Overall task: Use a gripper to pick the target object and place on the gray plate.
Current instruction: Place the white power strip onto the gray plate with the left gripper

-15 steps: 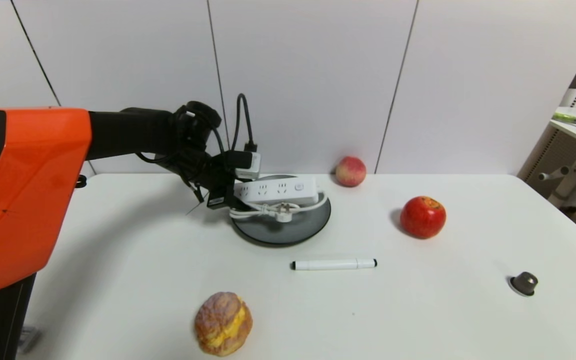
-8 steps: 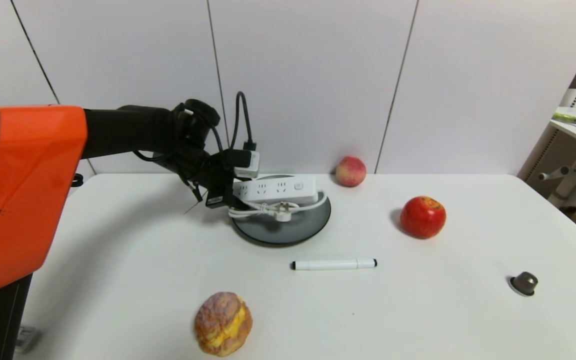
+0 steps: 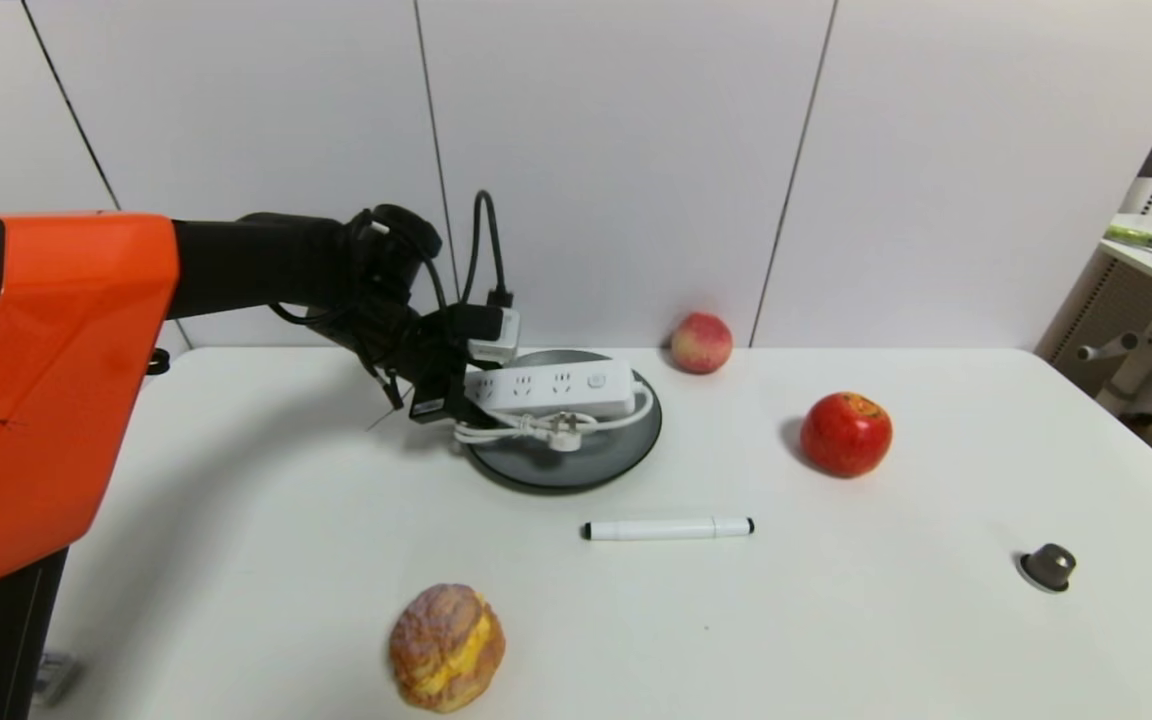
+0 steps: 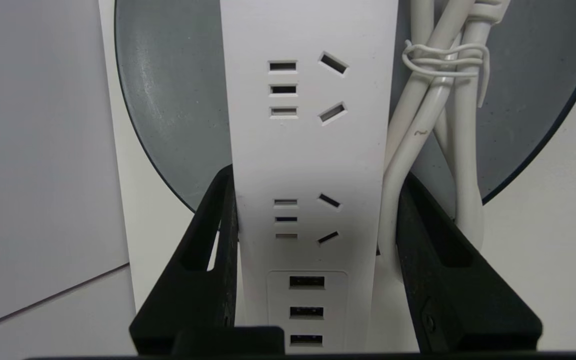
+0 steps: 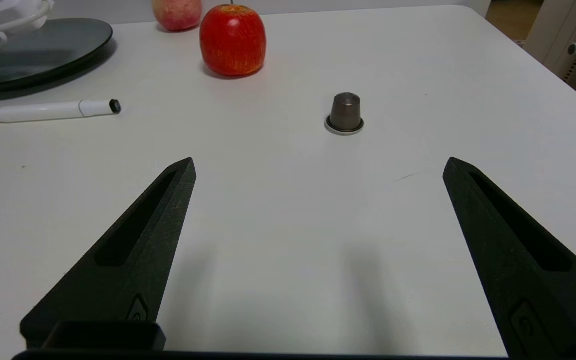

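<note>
1. The left claw [image 3: 448, 398] reaches in from 9 o'clock to the near-left edge of the gray plate [image 3: 576, 460] and is clenched on the USB end of the power strip [image 3: 551, 388].
2. In the left wrist view, the claw's two black fingers [image 4: 208, 260] press against the long sides of the power strip [image 4: 308, 150], one on each side, with the cord [image 4: 433, 125] running just beside one finger.
3. The power strip lies across the gray plate from 9 o'clock to 3 o'clock, sockets facing up; its gripped end overhangs the plate's rim at 9 o'clock. Whether its underside touches the plate cannot be told.
4. The coiled cord [image 3: 546, 425] and its plug lie along the strip's near side, toward 6 o'clock on the plate, tied in a bundle.
5. The gray plate sits on the white table [image 3: 836, 620], near the back wall.
6. The right claw [image 5: 318, 260] hovers over the table at the right side, its fingers spread wide apart and holding nothing; it does not show in the head view.
7. Taking the plate as the dial's centre: a white marker pen [image 3: 668, 528] lies near at 5 o'clock, a peach [image 3: 701, 342] sits at 2 o'clock by the wall, a red apple [image 3: 846, 433] stands at 3 o'clock, well apart.
8. A bread roll [image 3: 446, 646] rests at 7 o'clock near the table's front, and a small dark capsule [image 3: 1048, 566] stands far out at 4 o'clock.
</note>
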You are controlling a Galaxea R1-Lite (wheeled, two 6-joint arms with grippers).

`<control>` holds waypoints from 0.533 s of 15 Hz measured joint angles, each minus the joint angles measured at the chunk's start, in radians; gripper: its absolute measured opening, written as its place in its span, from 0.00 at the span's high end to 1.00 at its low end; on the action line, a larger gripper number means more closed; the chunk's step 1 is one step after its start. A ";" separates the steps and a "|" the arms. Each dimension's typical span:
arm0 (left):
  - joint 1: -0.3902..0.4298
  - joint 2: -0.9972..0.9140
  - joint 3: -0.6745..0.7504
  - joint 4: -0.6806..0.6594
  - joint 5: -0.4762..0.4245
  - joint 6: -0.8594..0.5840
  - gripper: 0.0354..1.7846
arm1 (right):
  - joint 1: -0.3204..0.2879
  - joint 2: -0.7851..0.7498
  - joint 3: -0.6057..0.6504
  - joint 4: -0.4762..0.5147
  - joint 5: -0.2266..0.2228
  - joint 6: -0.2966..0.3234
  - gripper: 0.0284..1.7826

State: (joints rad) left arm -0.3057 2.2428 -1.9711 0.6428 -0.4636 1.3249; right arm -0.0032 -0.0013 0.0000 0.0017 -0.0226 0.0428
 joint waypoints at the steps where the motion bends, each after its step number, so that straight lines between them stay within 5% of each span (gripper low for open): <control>1: 0.000 0.000 0.000 0.002 0.001 0.000 0.50 | 0.000 0.000 0.000 0.000 -0.001 0.000 0.04; 8: -0.001 0.004 0.000 0.002 0.001 0.002 0.44 | 0.000 0.000 0.000 0.000 -0.001 0.000 0.04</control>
State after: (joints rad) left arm -0.3068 2.2470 -1.9711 0.6451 -0.4623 1.3272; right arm -0.0032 -0.0013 0.0000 0.0017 -0.0234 0.0423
